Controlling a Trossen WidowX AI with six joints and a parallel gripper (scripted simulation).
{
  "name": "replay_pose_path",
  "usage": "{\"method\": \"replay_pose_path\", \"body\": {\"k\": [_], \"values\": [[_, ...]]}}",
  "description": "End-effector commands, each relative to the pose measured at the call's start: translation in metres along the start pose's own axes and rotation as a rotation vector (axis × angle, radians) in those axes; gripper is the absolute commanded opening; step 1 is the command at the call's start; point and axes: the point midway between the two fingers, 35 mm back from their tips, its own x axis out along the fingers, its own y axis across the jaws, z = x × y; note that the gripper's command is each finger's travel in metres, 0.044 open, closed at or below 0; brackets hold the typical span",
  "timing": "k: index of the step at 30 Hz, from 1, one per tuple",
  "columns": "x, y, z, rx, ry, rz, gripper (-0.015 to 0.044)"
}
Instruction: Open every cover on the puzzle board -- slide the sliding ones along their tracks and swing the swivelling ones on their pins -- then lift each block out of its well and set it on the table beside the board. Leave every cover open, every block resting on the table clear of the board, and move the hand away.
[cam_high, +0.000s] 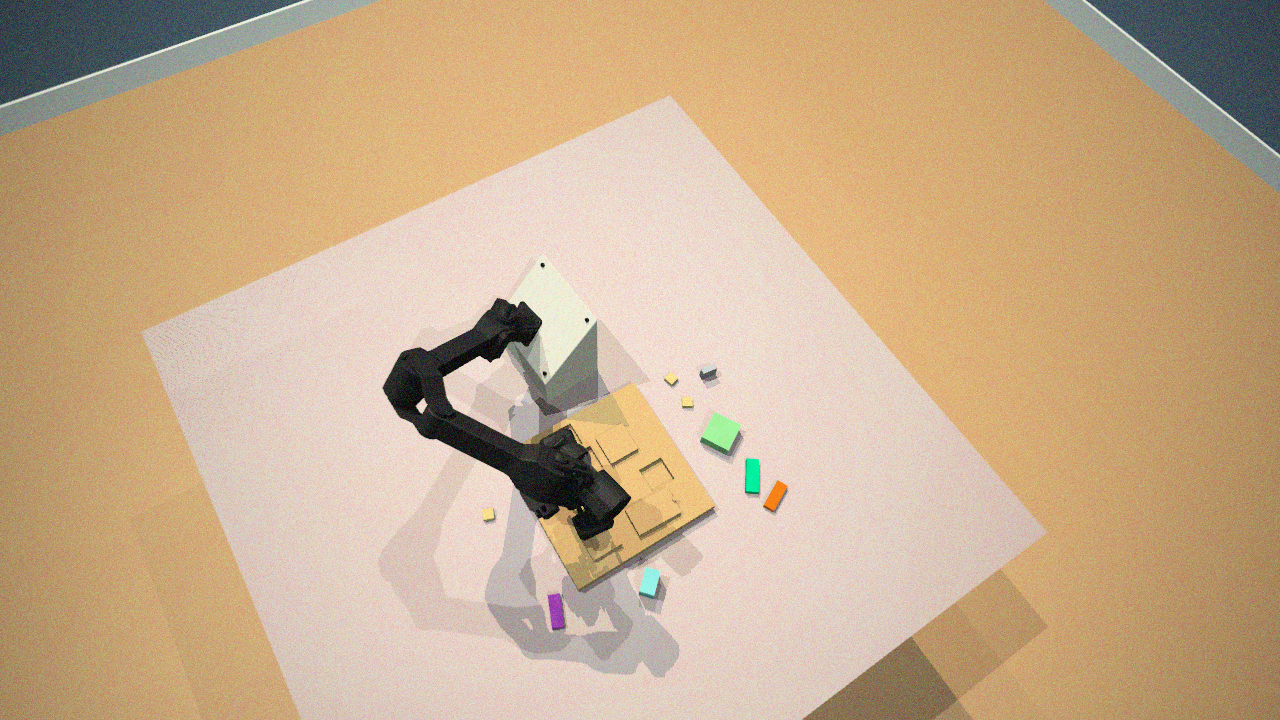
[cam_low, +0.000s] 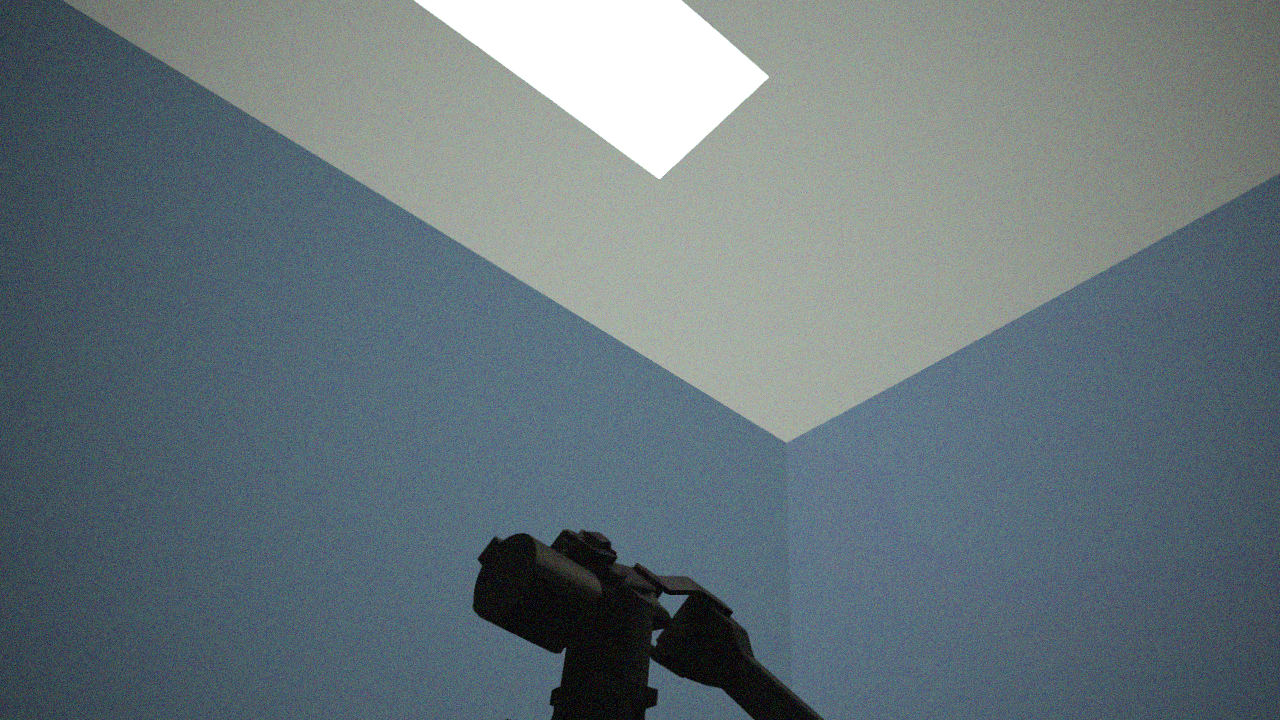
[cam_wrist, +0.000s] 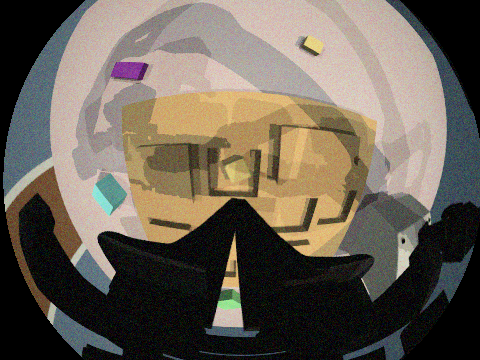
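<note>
The wooden puzzle board (cam_high: 664, 440) (cam_wrist: 185, 104) lies flat under the arm. A small pale-yellow block (cam_wrist: 237, 168) sits in an open well near the board's middle in the wrist view; the arm hides it in the top view. Three like it rest on the table clear of the board: one yellow block (cam_high: 487, 514) (cam_wrist: 312, 45) on one side, another yellow block (cam_high: 671, 379) and a third yellow block (cam_high: 687, 402) on the other. Flat wooden covers (cam_high: 653, 514) match the board, and some are hidden. My gripper (cam_wrist: 237, 201) is shut and empty, pointing down over the board.
A purple block (cam_high: 555, 611) (cam_wrist: 129, 70), a cyan block (cam_high: 649, 582) (cam_wrist: 109, 194), a light-green block (cam_high: 720, 433) (cam_wrist: 230, 298), a teal block (cam_high: 752, 475), an orange block (cam_high: 775, 496) and a grey block (cam_high: 708, 372) lie around the board. A white box (cam_high: 559, 313) stands behind it.
</note>
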Motion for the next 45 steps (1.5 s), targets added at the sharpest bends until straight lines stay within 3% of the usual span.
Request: {"method": "replay_pose_path", "body": {"k": [1, 6, 28, 40, 45], "values": [[-0.001, 0.001, 0.000, 0.842, -0.003, 0.005, 0.0000], [-0.001, 0.001, 0.000, 1.028, -0.003, 0.006, 0.0000], [0.000, 0.003, -0.002, 1.028, -0.003, 0.006, 0.0000], [0.046, 0.002, -0.001, 1.028, -0.004, 0.007, 0.0000], [0.050, 0.001, -0.001, 1.028, -0.004, 0.007, 0.0000]]}}
